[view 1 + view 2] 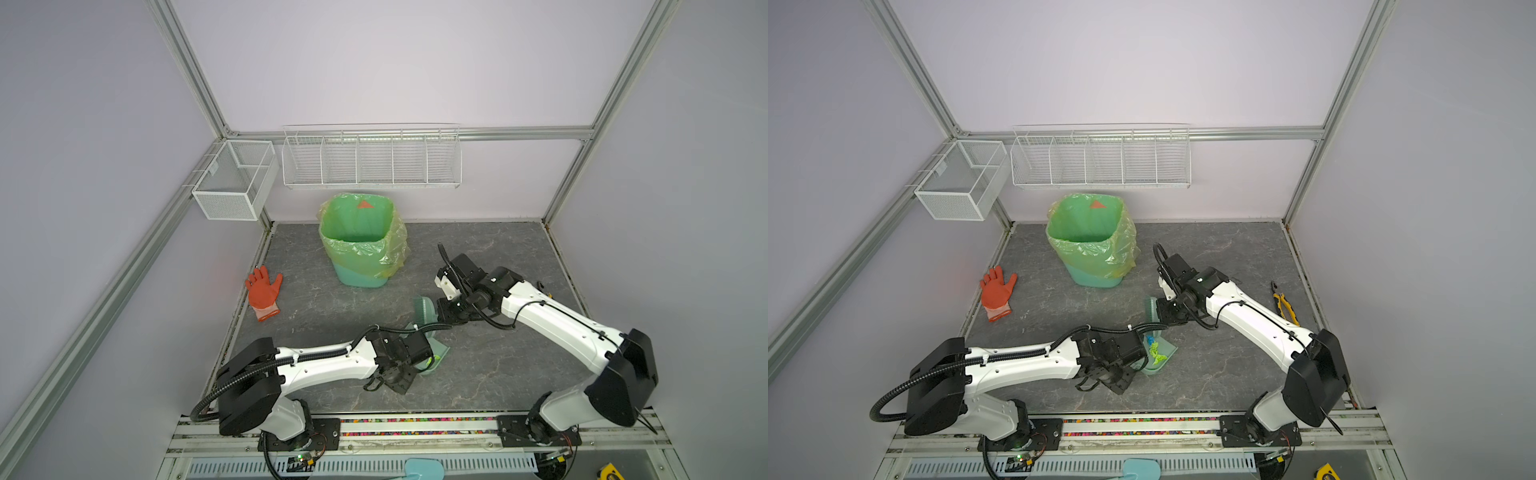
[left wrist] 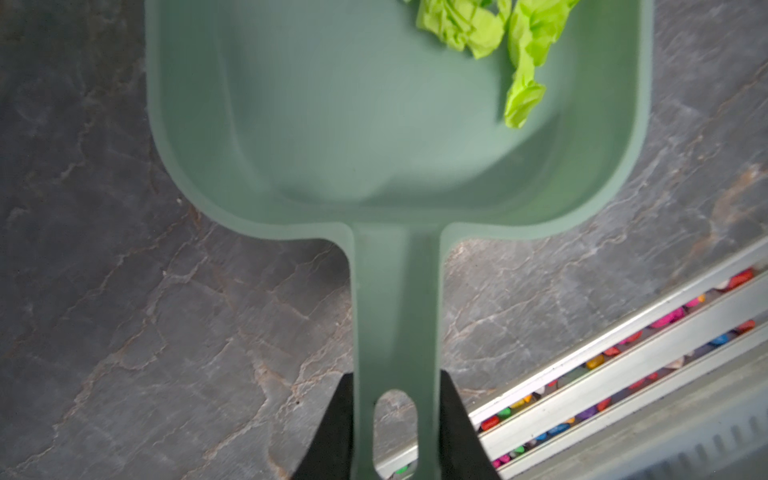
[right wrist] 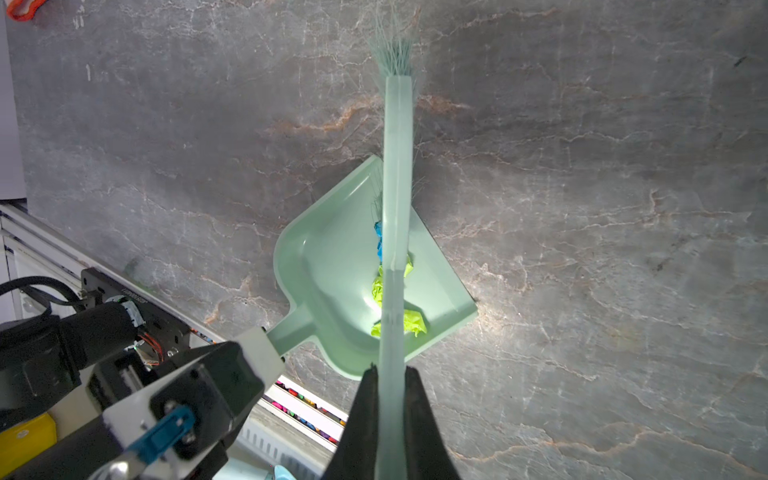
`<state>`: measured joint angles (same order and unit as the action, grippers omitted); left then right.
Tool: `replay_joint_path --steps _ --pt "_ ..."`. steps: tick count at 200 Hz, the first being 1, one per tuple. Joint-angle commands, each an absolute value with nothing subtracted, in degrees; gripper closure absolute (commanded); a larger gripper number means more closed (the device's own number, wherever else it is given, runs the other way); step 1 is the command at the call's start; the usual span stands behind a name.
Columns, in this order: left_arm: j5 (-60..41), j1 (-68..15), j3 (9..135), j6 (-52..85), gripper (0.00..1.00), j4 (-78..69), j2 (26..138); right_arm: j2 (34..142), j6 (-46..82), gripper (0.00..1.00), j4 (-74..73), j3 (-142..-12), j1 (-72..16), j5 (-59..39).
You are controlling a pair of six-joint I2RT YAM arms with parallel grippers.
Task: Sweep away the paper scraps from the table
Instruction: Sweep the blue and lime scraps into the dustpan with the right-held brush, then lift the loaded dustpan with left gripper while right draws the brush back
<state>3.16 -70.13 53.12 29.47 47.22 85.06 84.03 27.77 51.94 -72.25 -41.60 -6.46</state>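
Grey veined table [image 3: 582,208] below; my left gripper [image 2: 397,386] pinches dustpan [image 2: 332,124] handle, paper scraps [image 3: 415,322] inside; my right gripper [image 3: 391,372] clamps brush [image 3: 397,166].

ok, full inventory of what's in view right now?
paper scraps: several, lime green and blue, in the dustpan
dustpan: 1, pale green, front-centre of table
brush: 1, pale green, by the dustpan
bin: 1, teal, lined in green, back-centre of table
glove: 1, orange-red, left table edge
pliers: 1, yellow and black, right table edge
wire rack: 1, white, back wall
mesh basket: 1, white, left rail
table: 1, dark grey, veined
left gripper: 1, black, shut on the dustpan's handle
right gripper: 1, black, shut on the brush
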Motion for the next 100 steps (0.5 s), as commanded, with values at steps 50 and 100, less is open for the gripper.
replay_joint_path --steps 50,100 --pt "5.5 -69.4 53.3 29.7 1.0 47.9 84.0 75.2 33.2 0.93 53.4 -69.7 -41.3 -0.1" --pt "7.8 -69.4 53.2 29.6 1.0 46.5 83.3 73.8 33.7 0.93 52.7 -68.5 -38.5 0.9"
